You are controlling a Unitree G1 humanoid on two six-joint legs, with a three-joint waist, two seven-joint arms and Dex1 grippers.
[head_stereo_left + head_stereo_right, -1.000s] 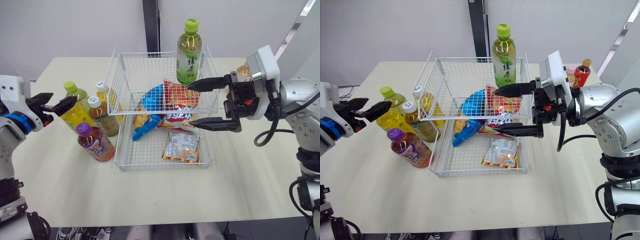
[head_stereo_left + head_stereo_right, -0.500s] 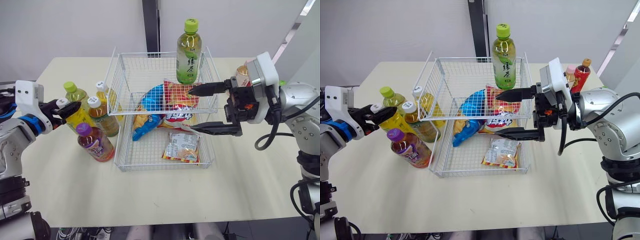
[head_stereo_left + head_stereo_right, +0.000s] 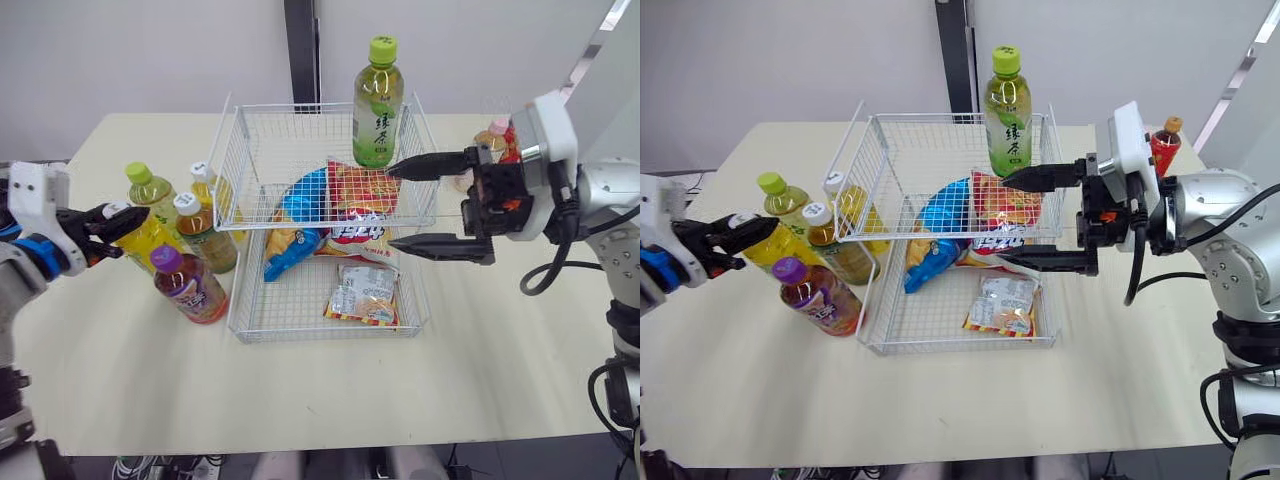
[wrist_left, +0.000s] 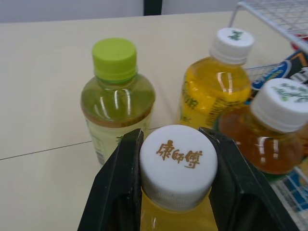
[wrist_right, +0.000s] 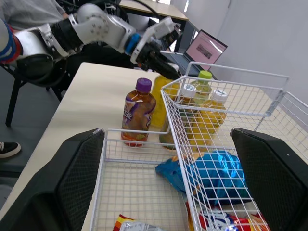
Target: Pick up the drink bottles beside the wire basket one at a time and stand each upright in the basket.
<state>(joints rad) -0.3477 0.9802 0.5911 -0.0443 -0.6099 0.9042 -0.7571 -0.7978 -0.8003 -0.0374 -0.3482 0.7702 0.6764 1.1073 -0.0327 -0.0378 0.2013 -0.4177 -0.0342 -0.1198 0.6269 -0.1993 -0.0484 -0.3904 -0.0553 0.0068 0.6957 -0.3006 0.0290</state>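
Left of the white wire basket (image 3: 232,300) stand several drink bottles: a green-capped one (image 3: 148,187), a yellow white-capped one (image 3: 205,181), an amber tea bottle (image 3: 204,234) and a purple-capped one (image 3: 187,285). My left gripper (image 3: 116,220) is shut on the white cap (image 4: 178,165) of another yellow bottle (image 3: 143,240) in that cluster, one finger on each side of the cap. A green tea bottle (image 3: 378,105) stands upright at the basket's far edge. My right gripper (image 3: 392,207) hangs wide open over the basket's right half, holding nothing.
Snack packs lie in the basket: a blue bag (image 3: 297,215), a red bag (image 3: 360,205) and a clear packet (image 3: 362,293). More small bottles (image 3: 1162,145) stand at the table's far right, behind my right arm. Bare table lies in front of the basket.
My left gripper went from wide open beside the bottles to shut on the yellow bottle's white cap. The right gripper drifted slightly right, staying open.
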